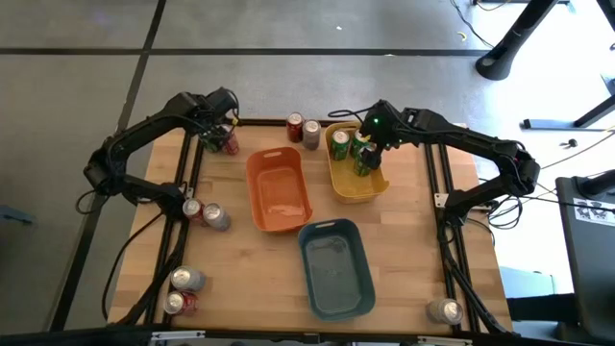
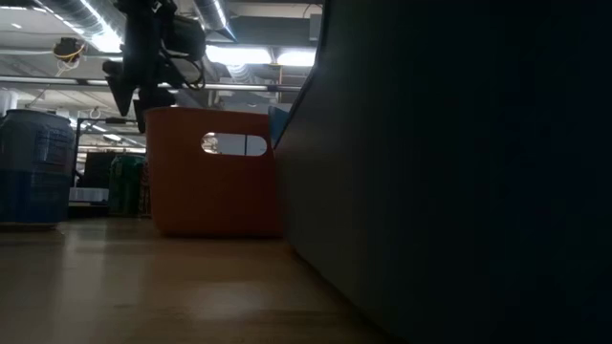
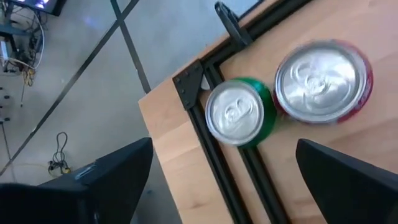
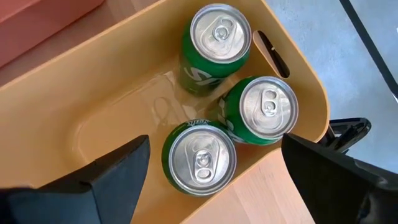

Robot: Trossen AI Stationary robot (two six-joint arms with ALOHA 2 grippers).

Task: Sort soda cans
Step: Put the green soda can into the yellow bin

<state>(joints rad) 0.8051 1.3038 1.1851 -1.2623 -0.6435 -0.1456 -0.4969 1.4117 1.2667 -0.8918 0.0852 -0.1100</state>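
Right wrist view: right gripper (image 4: 208,180) wide over green cans (image 4: 216,46); labels unreadable.

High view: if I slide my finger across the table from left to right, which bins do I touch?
Orange bin → blue-grey bin → yellow bin, which holds green cans.

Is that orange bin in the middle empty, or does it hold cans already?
Empty: the orange bin shows only its bare floor from above.
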